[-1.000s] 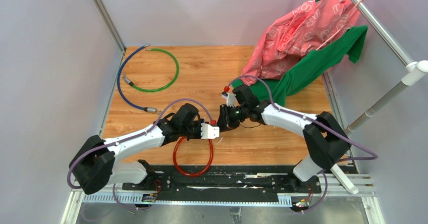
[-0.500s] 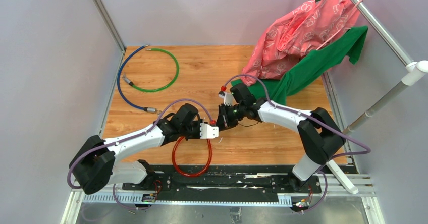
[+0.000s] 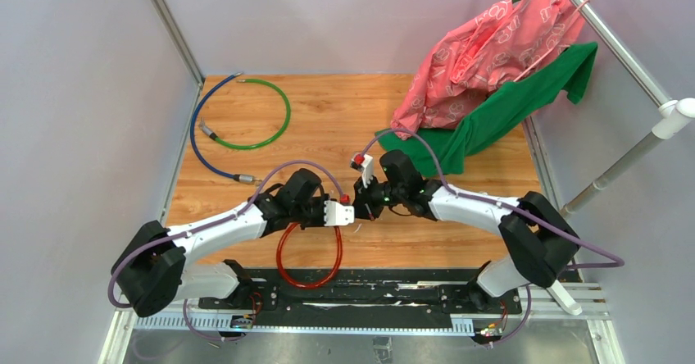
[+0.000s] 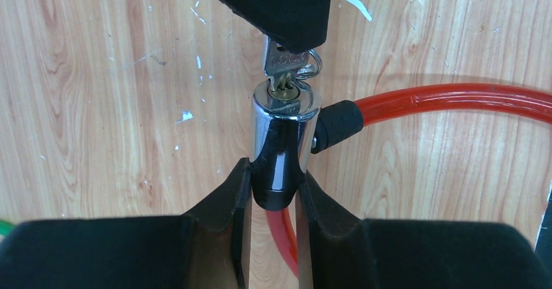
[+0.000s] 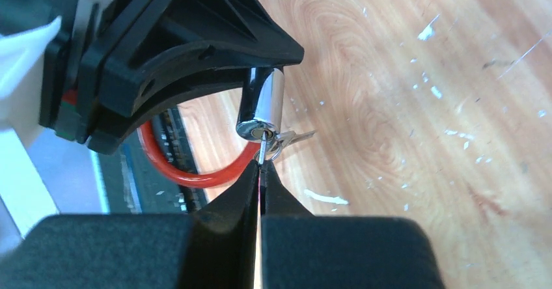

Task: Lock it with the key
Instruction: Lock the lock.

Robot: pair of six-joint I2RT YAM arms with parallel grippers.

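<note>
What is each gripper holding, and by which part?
The left gripper clamps the silver lock cylinder on the red cable by the end opposite its keyhole. The right gripper pinches the key by its head, blade in that keyhole.

Wooden table (image 3: 336,114), green cable loop (image 3: 288,108) and blue cable (image 3: 193,132) far left, green cloth (image 3: 492,122) far right

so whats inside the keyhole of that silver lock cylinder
The key, pinched by the right hand, sits in the silver lock cylinder. Its blade tip is hidden inside; only the head shows.
</note>
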